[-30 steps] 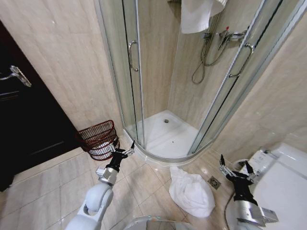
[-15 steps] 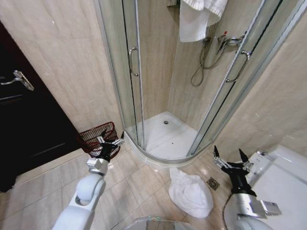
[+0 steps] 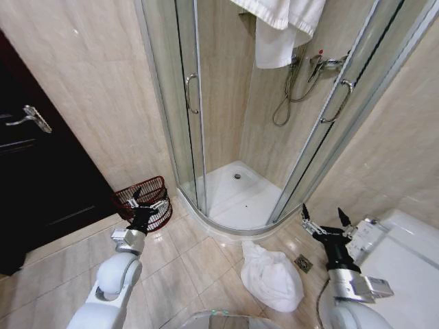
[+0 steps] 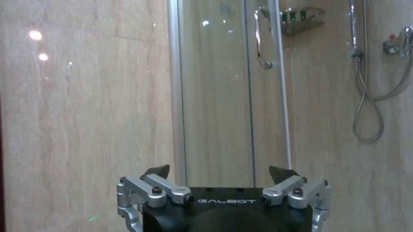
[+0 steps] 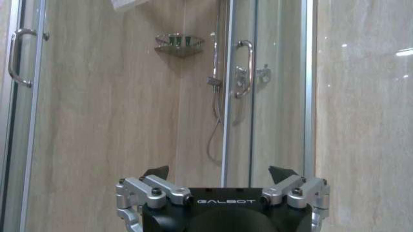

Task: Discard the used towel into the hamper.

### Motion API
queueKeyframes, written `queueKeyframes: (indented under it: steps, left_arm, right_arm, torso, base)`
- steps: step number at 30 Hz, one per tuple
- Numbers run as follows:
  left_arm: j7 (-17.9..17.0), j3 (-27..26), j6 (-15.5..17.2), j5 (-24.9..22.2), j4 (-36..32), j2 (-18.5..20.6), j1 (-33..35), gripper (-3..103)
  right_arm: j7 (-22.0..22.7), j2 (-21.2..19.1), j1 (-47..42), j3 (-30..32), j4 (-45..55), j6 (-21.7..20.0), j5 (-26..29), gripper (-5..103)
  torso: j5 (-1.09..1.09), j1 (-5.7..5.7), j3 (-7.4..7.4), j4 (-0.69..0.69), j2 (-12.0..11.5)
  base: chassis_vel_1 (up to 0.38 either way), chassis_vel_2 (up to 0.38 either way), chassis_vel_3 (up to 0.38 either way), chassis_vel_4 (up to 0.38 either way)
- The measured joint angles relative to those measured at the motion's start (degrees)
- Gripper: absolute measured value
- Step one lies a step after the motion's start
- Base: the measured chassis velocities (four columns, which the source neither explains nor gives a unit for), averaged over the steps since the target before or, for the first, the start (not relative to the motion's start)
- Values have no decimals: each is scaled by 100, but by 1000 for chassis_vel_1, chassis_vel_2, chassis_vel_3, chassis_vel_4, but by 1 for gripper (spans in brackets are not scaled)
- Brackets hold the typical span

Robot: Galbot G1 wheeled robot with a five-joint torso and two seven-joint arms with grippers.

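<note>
Hamper upright by wall, mouth up. Towel crumpled on floor, long axis toward shower. Left gripper & right gripper: fingers apart, empty.

left pincer raised, spread, right pincer likewise

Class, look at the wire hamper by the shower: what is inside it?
Through the hamper's open weave, something white shows low down; what it is cannot be told. The left claw covers part of the opening. The white towel lies on the floor tiles.
</note>
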Motion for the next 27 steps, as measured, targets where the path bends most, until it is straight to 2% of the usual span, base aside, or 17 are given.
queueKeyframes:
  steps: [27]
  left_arm:
    - [100,10,-30,31,-217,-9,31,100]
  right_arm:
    - [176,-68,-60,18,214,-112,105,100]
  torso:
    - [1,317,403,0,720]
  base:
    - [0,0,0,0]
